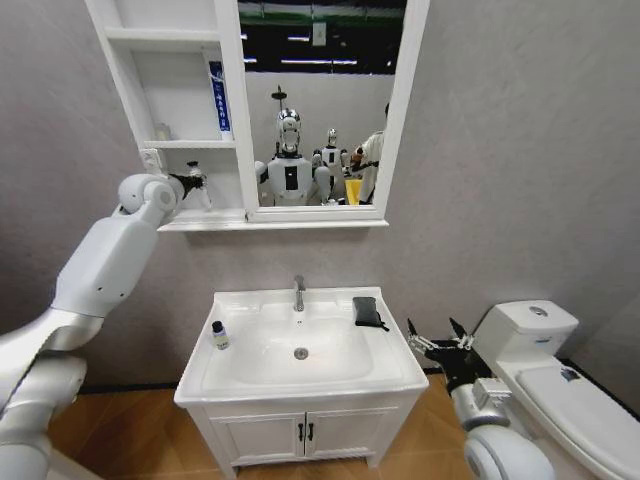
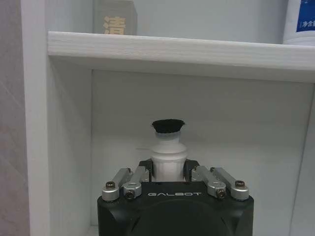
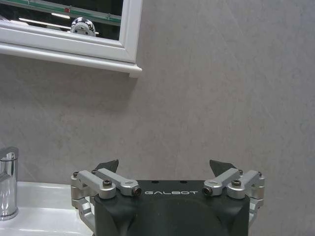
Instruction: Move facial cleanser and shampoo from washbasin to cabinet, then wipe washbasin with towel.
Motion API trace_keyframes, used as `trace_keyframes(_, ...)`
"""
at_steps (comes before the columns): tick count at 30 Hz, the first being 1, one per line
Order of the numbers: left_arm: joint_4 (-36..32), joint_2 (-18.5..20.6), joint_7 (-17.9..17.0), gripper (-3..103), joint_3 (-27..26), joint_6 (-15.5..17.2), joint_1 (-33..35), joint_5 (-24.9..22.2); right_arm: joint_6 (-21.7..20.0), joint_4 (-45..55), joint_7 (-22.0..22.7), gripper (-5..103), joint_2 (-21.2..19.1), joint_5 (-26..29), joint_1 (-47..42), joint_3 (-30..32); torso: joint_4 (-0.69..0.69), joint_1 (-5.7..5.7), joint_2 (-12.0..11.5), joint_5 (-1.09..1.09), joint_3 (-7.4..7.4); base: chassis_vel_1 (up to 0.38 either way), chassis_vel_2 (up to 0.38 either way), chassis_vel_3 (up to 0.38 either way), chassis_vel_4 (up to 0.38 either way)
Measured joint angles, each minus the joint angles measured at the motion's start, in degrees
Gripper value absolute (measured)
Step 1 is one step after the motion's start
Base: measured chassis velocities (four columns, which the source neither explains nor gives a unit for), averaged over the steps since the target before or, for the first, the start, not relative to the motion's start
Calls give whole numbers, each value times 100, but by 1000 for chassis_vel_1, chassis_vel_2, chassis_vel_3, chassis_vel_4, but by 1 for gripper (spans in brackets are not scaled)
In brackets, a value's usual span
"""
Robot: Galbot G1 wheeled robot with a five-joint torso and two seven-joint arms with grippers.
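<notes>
My left gripper reaches into the bottom shelf of the cabinet and is shut on a white bottle with a black top, held upright. In the left wrist view my left gripper pinches its neck below the shelf board. A white-and-blue tube stands on the middle shelf. The dark folded towel lies at the back right of the washbasin. My right gripper hangs open and holds nothing, just off the basin's right edge, also seen in its own view.
A small dark-capped bottle stands on the basin's left rim. The chrome tap rises at the back centre. A white toilet stands close to my right arm. A clear block rests on the middle shelf.
</notes>
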Motion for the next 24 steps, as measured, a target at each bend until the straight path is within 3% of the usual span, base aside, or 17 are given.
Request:
trace_keyframes(11, 13, 198, 71, 29, -11, 27, -3, 132, 10, -137, 0, 100, -42, 27, 128, -57, 0, 0, 0, 0, -1, 0, 0, 0, 0)
trace_keyframes(13, -17, 226, 73, 33, 0, 41, -4, 143, 10, -153, -5, 100, -53, 34, 140, -58, 1, 0, 0, 0, -1, 0, 0, 0, 0)
trace_keyframes(18, -81, 261, 71, 55, 15, 76, 3, 146, 11, -232, -14, 100, -95, 70, 225, -68, -1, 0, 0, 0, -1, 0, 0, 0, 0)
trace_keyframes(19, -81, 261, 71, 55, 15, 76, 3, 146, 11, -232, -14, 100, -95, 70, 225, -68, -1, 0, 0, 0, -1, 0, 0, 0, 0)
trace_keyframes(21, -117, 290, 72, 66, 24, 93, 7, 123, 10, -243, -12, 100, -104, 88, 258, -70, 1, -1, 0, 0, -1, 0, 0, 0, 0)
trace_keyframes(22, -117, 290, 72, 66, 24, 93, 7, 123, 10, -243, -12, 100, -104, 88, 258, -70, 1, -1, 0, 0, -1, 0, 0, 0, 0)
trace_keyframes(24, -140, 298, 56, 77, 24, 94, 8, 102, 9, -245, -11, 100, -102, 90, 254, -72, 1, -1, 1, -1, -1, 0, 0, 0, 0)
